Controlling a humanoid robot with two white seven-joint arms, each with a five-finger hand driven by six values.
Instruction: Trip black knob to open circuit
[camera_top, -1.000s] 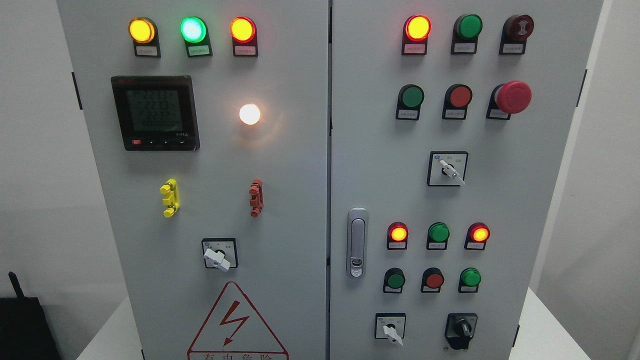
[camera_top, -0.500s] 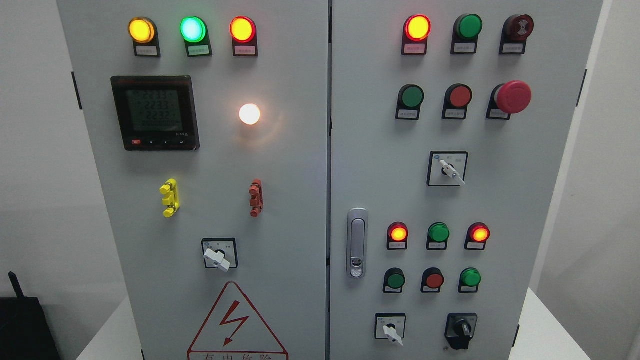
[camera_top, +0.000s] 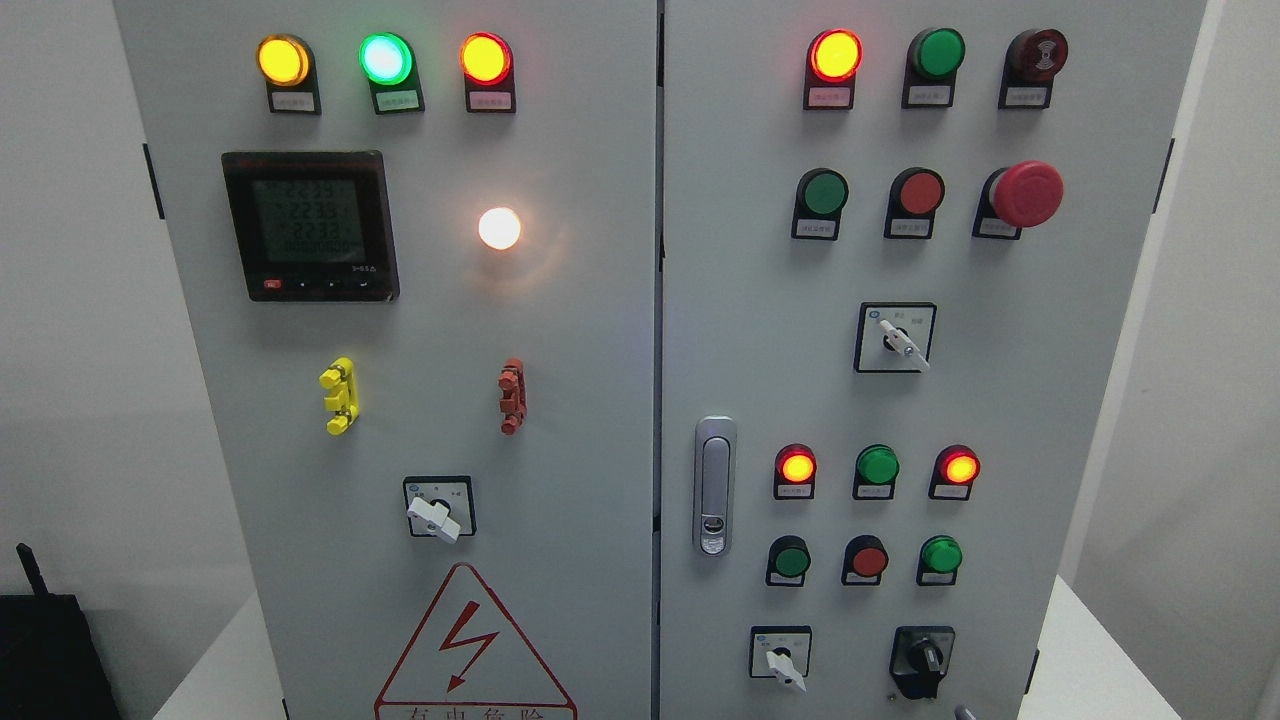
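The black knob (camera_top: 922, 660) sits at the bottom right of the right-hand door of the grey cabinet (camera_top: 640, 330), just right of a small white-handled switch (camera_top: 782, 660) and below a row of three round buttons, the green button (camera_top: 940, 556) being the nearest above it. In the head view, the only one you have, nothing is touching the knob, so the trip is not yet made. A thin grey tip (camera_top: 965, 712) pokes up at the bottom edge just right of the knob; it may be a finger, but you cannot tell which arm it belongs to, nor how far that hand is open or whether it holds anything. Watch the approach: the white-handled switch and the buttons stand near the knob, so a hand that comes in off line could turn or press the wrong control. A shallow hold on the knob's narrow handle could also slip before it turns.
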